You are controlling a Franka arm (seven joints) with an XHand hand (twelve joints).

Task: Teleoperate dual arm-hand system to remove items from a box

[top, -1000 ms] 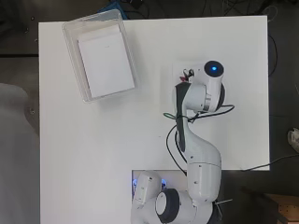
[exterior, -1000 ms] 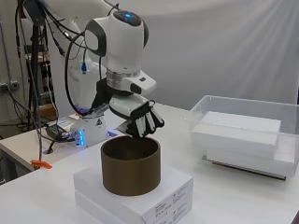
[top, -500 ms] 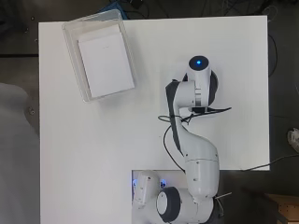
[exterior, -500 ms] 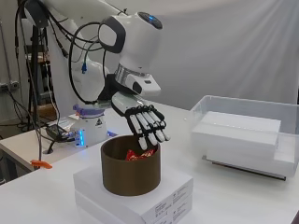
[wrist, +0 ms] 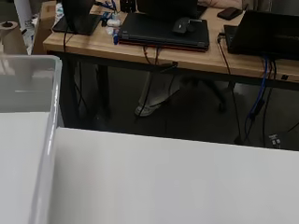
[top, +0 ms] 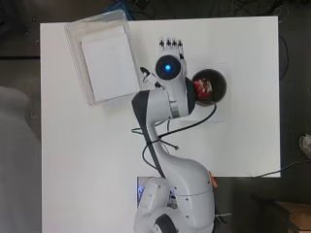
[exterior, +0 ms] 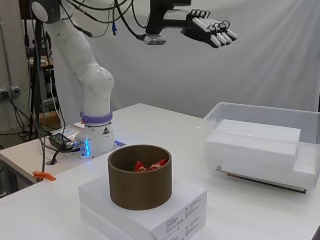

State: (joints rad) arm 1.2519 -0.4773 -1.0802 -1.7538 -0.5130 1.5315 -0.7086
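**Hand lifts away empty**

The hand (exterior: pixel 207 29) has swung up high above the table (top: pixel 243 58), fingers stretched out flat and holding nothing. A moment ago it hovered at the brown tub (exterior: pixel 140 176); the red packets (exterior: pixel 148 165) lie inside it. The clear box (exterior: pixel 265 142), well apart, holds white cartons (exterior: pixel 252 141), likely next

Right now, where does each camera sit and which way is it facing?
Overhead view: above the table, looking straight down; shows the whole arm and the hand.
Side view: across the table; shows the arm and raised, open hand.
Wrist view: looks past the table edge at desks; no hand shows.
All three show the clear bin.
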